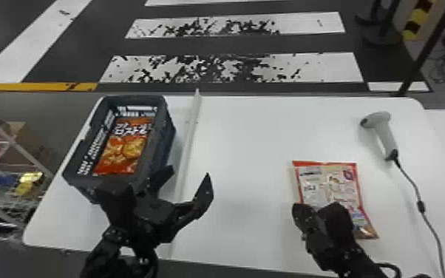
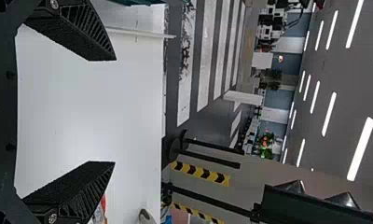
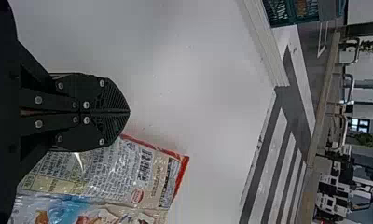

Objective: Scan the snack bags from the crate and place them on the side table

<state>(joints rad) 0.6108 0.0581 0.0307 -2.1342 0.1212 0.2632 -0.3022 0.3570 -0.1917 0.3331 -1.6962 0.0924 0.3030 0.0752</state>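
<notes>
Dark plastic crate (image 1: 167, 138) at ten o'clock on white table (image 1: 247, 148), glossy orange snack bag (image 1: 125, 148) inside! Red-edged plastic snack bag (image 1: 325, 185), four o'clock, flat, barcode up! Light-grey corded scanner (image 1: 385, 129), two o'clock!

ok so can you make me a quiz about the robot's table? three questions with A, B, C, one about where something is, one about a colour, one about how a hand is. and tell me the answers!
1. Where is the bright orange snack bag?
A) on the floor
B) in the crate
C) hanging in the air

2. What colour is the scanner?
A) light grey
B) green
C) red

3. How is the left hand?
A) shut tight
B) holding a bag
C) open with nothing in it

Answers:
1 B: the crate's walls go around it.
2 A: its head and handle are pale grey.
3 C: its fingers are wide apart.
</notes>
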